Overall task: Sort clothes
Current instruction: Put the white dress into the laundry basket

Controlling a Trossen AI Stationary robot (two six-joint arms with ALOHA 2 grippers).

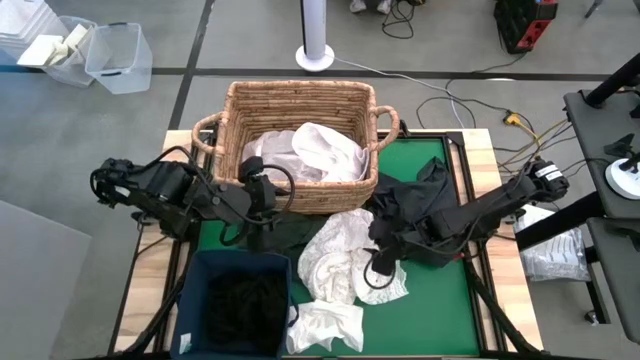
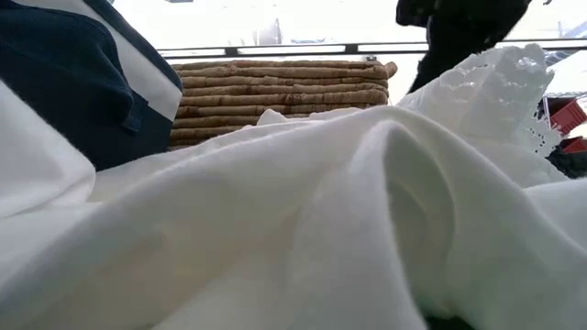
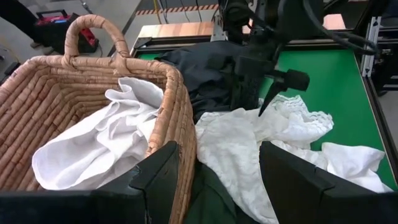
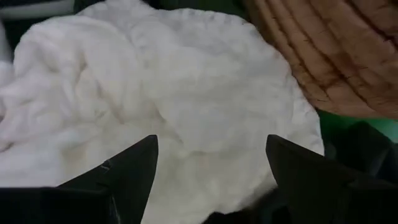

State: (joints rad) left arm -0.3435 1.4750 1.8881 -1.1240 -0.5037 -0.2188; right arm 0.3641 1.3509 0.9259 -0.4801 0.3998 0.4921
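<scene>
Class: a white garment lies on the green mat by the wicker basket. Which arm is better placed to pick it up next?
Right. Its open tool hangs directly over the white garment, while the left tool, also open, sits at the wicker basket edge.

I see crumpled white garments (image 1: 345, 262) heaped mid-mat, one white piece (image 1: 318, 152) in the wicker basket (image 1: 250, 100), a dark garment (image 1: 425, 205) beside it, and black fabric (image 1: 243, 298) in the navy bin (image 1: 200, 265).
</scene>
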